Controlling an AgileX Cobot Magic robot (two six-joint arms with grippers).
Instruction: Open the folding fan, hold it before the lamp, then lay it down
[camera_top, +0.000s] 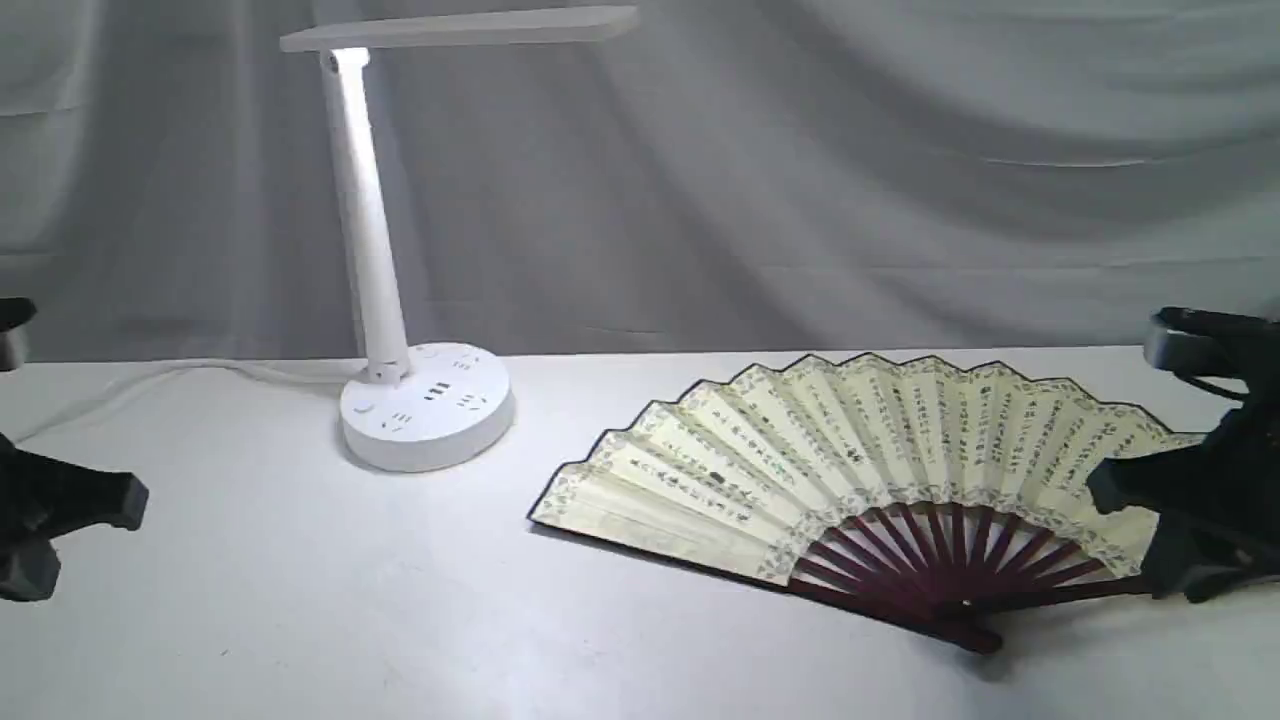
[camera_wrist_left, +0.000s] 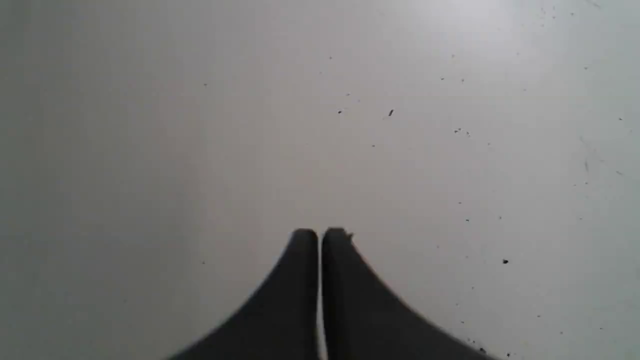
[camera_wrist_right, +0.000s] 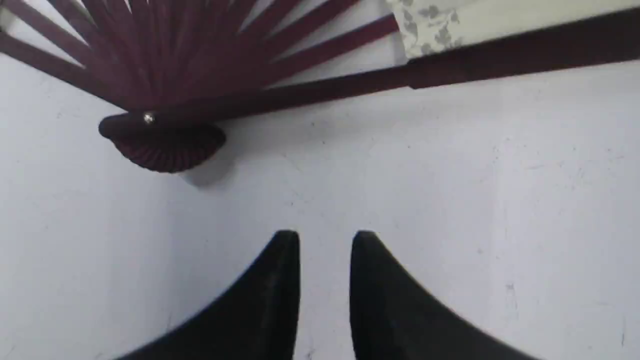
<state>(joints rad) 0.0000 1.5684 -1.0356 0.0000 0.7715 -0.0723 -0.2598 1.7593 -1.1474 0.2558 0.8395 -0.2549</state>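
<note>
On the white surface (camera_top: 300, 600), right of centre in the exterior view, the folding fan (camera_top: 800, 450) lies fully spread and flat, its script face up. Its cream leaf (camera_top: 700, 470) arcs toward the rear; the maroon ribs (camera_top: 930, 540) converge on the pivot (camera_wrist_right: 150, 120) at the front edge. The lamp (camera_top: 365, 250) stands upright at rear left, its round base (camera_top: 428, 405) resting on the surface, near the fan's left tip but apart from it. A bright glow shows under the bar head at the top of the stem. A white cord (camera_top: 150, 380) runs from the base toward the left edge. Grey cloth (camera_top: 900, 150) hangs behind. The right tool (camera_wrist_right: 325, 237) sits at the fan's right end. Its jaws stand a narrow gap apart with nothing between them, and the fingertips are over bare surface, clear of the pivot and of the near guard stick (camera_wrist_right: 450, 70). No contact with the fan is visible. The left tool (camera_wrist_left: 319, 235) is at the far left, well apart from the fan and the lamp. Its jaws are pressed together, leaving only a hairline, empty, over bare speckled surface.
</note>
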